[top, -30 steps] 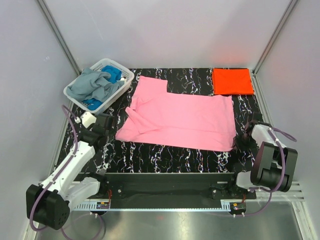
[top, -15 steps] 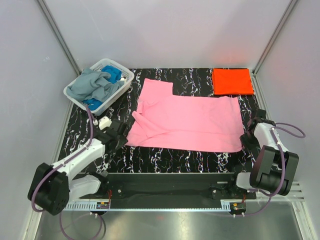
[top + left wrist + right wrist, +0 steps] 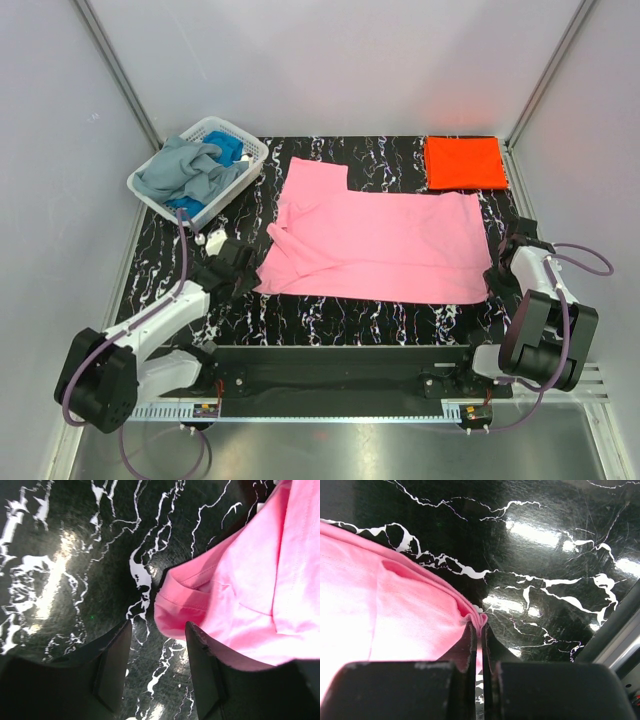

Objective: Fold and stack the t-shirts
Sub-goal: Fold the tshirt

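We work on a black marble-patterned table [image 3: 330, 318] enclosed by pale walls [image 3: 330, 70]. The pink t-shirt [image 3: 385, 240] lies spread across the middle of the table. The orange-red t-shirt [image 3: 463, 162] sits folded in the far right corner, near the pink one but apart from it. The grey-blue t-shirt [image 3: 185, 172] and the blue t-shirt [image 3: 228, 148] lie crumpled in the white basket [image 3: 256, 148] at the far left.

The right gripper [image 3: 480, 642] has its fingers pressed together on the near right hem corner of the pink t-shirt, with a small ridge of cloth pinched between them. The left gripper [image 3: 157, 672] stands with its fingers parted and holds nothing. The sleeve hem [image 3: 172, 605] lies on the table just ahead of the gap, not yet between the pads.

We judge the step in hand to be securing the near left corner, so that both arms can carry the near edge over in one fold. To do it well:

1. Keep the left fingertips low against the table.
2. Advance until the sleeve hem sits fully inside the gap.
3. Take every layer of the hem, then close.
4. Hold the right arm in place until the left grip is made, since a one-sided pull would likely skew the cloth.
5. Raise both corners evenly, with the edge lightly taut.
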`<state>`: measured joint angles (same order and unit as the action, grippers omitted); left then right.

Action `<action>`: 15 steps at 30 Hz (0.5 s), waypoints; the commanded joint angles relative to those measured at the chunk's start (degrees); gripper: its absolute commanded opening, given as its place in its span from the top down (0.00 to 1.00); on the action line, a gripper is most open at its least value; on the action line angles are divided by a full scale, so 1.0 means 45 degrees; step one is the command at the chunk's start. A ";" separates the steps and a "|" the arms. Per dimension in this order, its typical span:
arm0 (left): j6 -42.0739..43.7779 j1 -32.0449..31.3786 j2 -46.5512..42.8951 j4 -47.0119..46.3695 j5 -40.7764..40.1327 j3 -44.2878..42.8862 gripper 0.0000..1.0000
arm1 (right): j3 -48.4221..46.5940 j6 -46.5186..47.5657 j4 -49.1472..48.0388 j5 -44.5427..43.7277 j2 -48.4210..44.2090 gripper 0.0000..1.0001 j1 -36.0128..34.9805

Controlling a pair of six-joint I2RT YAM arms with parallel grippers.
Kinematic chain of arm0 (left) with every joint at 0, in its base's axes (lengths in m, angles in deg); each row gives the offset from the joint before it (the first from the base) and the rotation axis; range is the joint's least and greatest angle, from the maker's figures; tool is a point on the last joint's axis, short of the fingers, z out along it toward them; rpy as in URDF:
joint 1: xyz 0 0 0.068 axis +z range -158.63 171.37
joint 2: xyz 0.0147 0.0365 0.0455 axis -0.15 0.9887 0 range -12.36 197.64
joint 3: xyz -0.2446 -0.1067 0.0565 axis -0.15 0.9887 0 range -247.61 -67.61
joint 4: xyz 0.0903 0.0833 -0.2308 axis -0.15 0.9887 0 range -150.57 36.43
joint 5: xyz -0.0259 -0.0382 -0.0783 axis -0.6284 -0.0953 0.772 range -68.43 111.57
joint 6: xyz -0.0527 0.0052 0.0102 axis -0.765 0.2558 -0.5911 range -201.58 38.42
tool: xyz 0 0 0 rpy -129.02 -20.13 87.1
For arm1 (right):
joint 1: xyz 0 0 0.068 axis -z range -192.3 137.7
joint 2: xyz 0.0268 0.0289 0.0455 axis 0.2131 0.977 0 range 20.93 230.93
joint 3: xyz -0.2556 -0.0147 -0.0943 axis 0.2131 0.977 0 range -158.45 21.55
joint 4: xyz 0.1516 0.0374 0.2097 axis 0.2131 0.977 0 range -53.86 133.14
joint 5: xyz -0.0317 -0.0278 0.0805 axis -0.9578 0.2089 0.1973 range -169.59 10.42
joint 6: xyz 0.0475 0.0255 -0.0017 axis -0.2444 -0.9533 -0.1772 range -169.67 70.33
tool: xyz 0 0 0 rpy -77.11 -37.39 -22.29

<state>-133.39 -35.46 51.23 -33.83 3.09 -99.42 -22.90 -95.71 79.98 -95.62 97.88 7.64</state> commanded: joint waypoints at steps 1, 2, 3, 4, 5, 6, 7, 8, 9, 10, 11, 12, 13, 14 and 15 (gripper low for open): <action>0.1079 -0.0054 -0.0460 0.0229 -0.0756 -0.0662 0.48 | -0.0162 0.0309 -0.0288 -0.0422 0.0069 1.00 0.0118; 0.1239 -0.0054 -0.0557 0.0307 -0.0718 -0.0723 0.48 | -0.0162 0.0329 -0.0288 -0.0460 0.0088 1.00 0.0138; 0.1414 -0.0073 -0.0635 0.0191 -0.0582 -0.0704 0.48 | -0.0181 0.0348 -0.0326 -0.0461 0.0069 1.00 0.0138; 0.1648 -0.0112 -0.0790 -0.0042 -0.0020 -0.0607 0.49 | -0.0182 0.0407 -0.0327 -0.0461 0.0069 1.00 0.0158; 0.2037 -0.0093 -0.1005 -0.0663 0.0314 -0.0142 0.50 | -0.0182 0.0427 -0.0385 -0.0480 0.0069 1.00 0.0158; 0.2234 -0.0093 -0.1490 -0.1017 0.0685 0.0094 0.51 | -0.0182 0.0446 -0.0443 -0.0480 0.0088 1.00 0.0177; 0.2449 -0.0093 -0.1727 -0.1349 0.1443 0.0348 0.53 | -0.0162 0.0524 -0.0463 -0.0480 0.0146 1.00 0.0197; 0.2741 -0.0093 -0.2174 -0.1856 0.1760 0.0815 0.54 | -0.0181 0.0582 -0.0502 -0.0480 0.0224 1.00 0.0216; 0.2860 -0.0093 -0.2353 -0.2073 0.1995 0.0993 0.55 | -0.0201 0.0622 -0.0522 -0.0500 0.0283 1.00 0.0255; 0.2900 -0.0093 -0.2528 -0.2249 0.2210 0.1208 0.57 | -0.0201 0.0719 -0.0522 -0.0480 0.0341 1.00 0.0255; 0.2881 -0.0073 -0.2665 -0.2503 0.2251 0.1500 0.58 | -0.0240 0.0720 -0.0541 -0.0461 0.0439 1.00 0.0275; 0.2804 0.0062 -0.2667 -0.2563 0.2290 0.1658 0.59 | -0.0260 0.0758 -0.0542 -0.0461 0.0478 1.00 0.0294; 0.2590 0.0218 -0.2667 -0.2718 0.2542 0.1756 0.61 | -0.0279 0.0797 -0.0561 -0.0422 0.0498 1.00 0.0333; 0.2491 0.0413 -0.2686 -0.2875 0.2796 0.1892 0.62 | -0.0279 0.0817 -0.0619 -0.0402 0.0556 1.00 0.0372; 0.2374 0.0918 -0.2725 -0.3031 0.3069 0.2222 0.62 | -0.0299 0.0856 -0.0639 -0.0402 0.0576 1.00 0.0411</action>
<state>-123.05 -34.52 39.54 -41.74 11.99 -91.73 -22.90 -93.02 78.56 -95.57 100.11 8.65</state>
